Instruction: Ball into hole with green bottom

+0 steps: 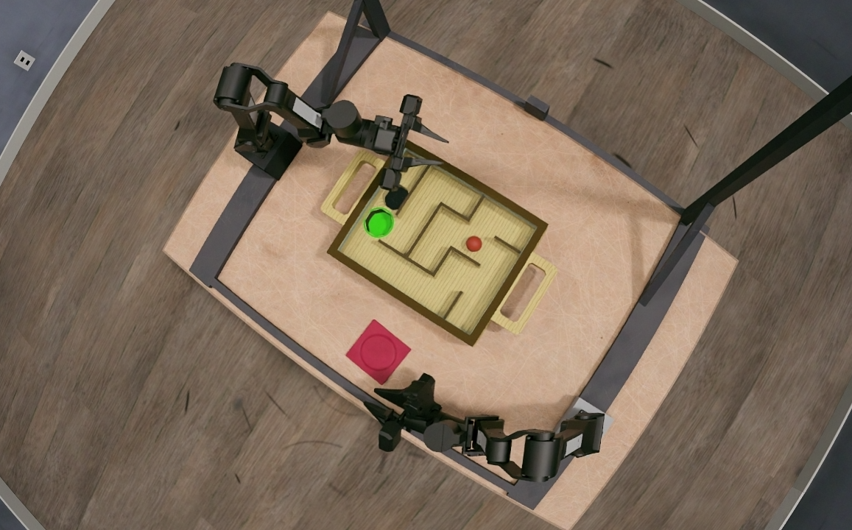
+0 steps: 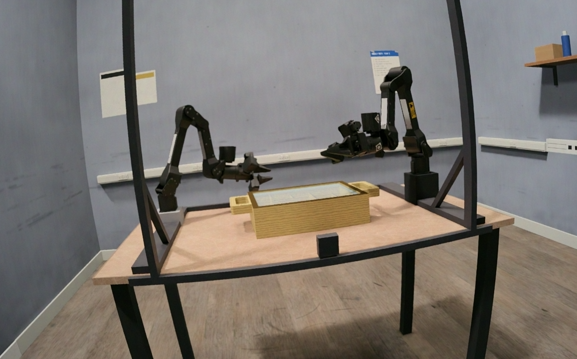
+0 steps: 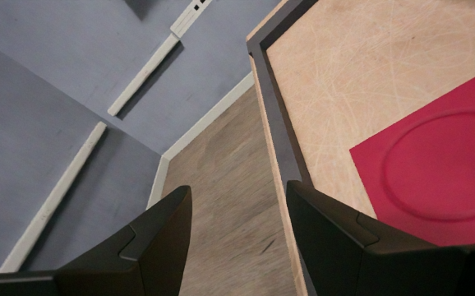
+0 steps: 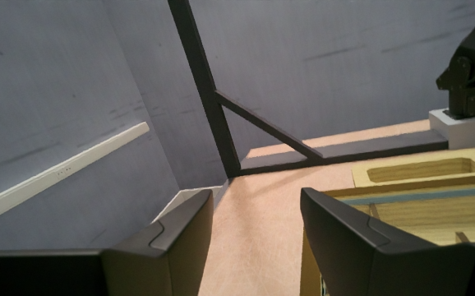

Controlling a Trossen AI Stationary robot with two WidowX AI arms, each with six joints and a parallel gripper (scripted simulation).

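The wooden maze board (image 1: 402,296) (image 2: 308,218) lies flat on the table, with a clear lid. The red ball (image 1: 473,244) is inside, right of the middle in the top view. The green-bottomed hole (image 1: 378,222) is near the left end, with a dark hole (image 1: 395,197) just above it. My left gripper (image 1: 370,397) (image 2: 271,174) (image 3: 239,193) is partly open and empty, above the table's edge near the red mat. My right gripper (image 1: 444,152) (image 2: 328,157) (image 4: 256,197) is partly open and empty, raised above the board's upper left corner in the top view.
The board has a loop handle at its left end (image 1: 334,199) and one at its right end (image 1: 546,280). A red square mat (image 1: 378,375) (image 3: 385,164) lies beside the board. Dark frame posts (image 1: 777,151) (image 2: 464,124) rise at the table's sides. A small black block (image 1: 536,107) (image 2: 327,245) sits on the edge rail.
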